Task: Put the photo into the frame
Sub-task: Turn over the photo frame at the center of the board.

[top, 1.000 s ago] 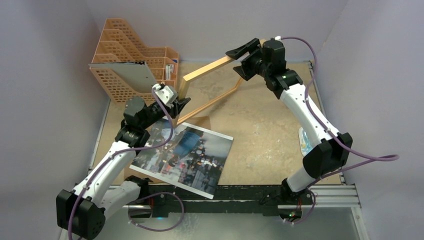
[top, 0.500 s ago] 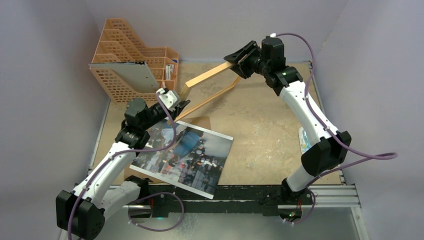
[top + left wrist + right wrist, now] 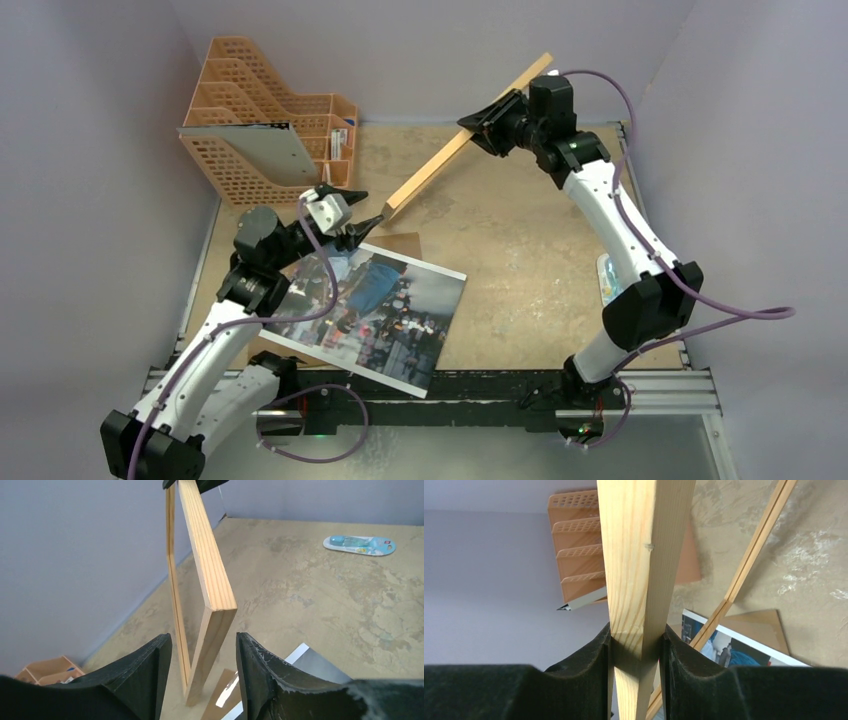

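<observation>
Frame [image 3: 450, 150] handed over: right claw [image 3: 482, 124] now clamps it, left claw [image 3: 368, 208] has opened around its lower corner. Photo [image 3: 370, 310] waits beside the frame.

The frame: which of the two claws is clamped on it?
The right claw: its fingers press both sides of the frame at the upper end. The left claw is open, with gaps around the lower corner.
</observation>
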Controlling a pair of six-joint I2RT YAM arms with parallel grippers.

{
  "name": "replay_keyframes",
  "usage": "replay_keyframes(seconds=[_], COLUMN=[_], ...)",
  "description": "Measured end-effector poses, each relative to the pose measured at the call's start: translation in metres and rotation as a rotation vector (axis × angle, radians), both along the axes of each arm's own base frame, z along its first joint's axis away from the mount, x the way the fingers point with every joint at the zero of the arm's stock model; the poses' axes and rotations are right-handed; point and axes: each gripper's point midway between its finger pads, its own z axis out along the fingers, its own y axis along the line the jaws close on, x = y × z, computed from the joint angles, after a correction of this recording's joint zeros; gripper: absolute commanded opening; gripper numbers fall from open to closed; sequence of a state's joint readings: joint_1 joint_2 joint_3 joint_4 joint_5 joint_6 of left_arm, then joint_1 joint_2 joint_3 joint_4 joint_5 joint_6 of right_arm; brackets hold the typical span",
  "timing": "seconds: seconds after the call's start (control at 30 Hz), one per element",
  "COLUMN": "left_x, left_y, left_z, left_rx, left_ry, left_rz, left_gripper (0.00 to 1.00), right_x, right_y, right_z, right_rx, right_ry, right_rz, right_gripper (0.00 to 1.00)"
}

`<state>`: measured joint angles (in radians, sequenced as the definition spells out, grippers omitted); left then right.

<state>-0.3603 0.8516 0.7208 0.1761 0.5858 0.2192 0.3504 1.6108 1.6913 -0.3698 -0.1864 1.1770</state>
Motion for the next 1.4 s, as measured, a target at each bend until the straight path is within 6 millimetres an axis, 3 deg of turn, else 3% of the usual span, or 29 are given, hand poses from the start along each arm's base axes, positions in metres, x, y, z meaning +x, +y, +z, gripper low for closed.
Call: replay_keyframes(seconds=[0.23,0.43,0.47,0.6,0.73,0.9,1.03,1.07,1.2,1.4], left_x=[-0.013,-0.022,-0.022,-0.014,0.003,0.033,0.054,0.062,0.069,0.072], left_y=[-0.006,-0.011,-0.011,-0.008,-0.007,-0.005,0.011,0.023,0.029,0.034], left_z=[0.007,0.010,0.013,0.029,0.040,0.032,0.022,0.009,-0.006,-0.041], left_rx=[-0.020,-0.045,-0.054,-0.144,-0.291,-0.415,-0.486,-0.518,-0.535,-0.491], left_ry=[-0.008,0.012,0.011,0.023,0.117,0.330,0.448,0.510,0.568,0.673], left_rz=[-0.063,-0.110,-0.110,-0.060,0.006,0.123,0.291,0.398,0.466,0.552], left_gripper=[0.56,0.57,0.57,0.58,0.60,0.60,0.60,0.59,0.59,0.58], right_x=[0.014,0.022,0.023,0.019,0.011,0.003,0.000,-0.002,-0.004,-0.007], right_y=[-0.030,-0.067,-0.081,-0.103,-0.125,-0.171,-0.201,-0.216,-0.230,-0.265], right_z=[-0.010,-0.032,-0.036,-0.045,-0.066,-0.123,-0.155,-0.168,-0.180,-0.220], right_rx=[0.006,0.038,0.040,0.027,-0.001,-0.095,-0.201,-0.291,-0.346,-0.380], right_ry=[0.007,0.032,0.036,0.022,0.010,0.061,0.092,0.088,0.086,0.162], right_rz=[-0.015,0.008,0.011,0.058,0.105,0.091,0.082,0.080,0.089,0.068], right_gripper=[0.26,0.30,0.31,0.34,0.35,0.36,0.42,0.44,0.46,0.49])
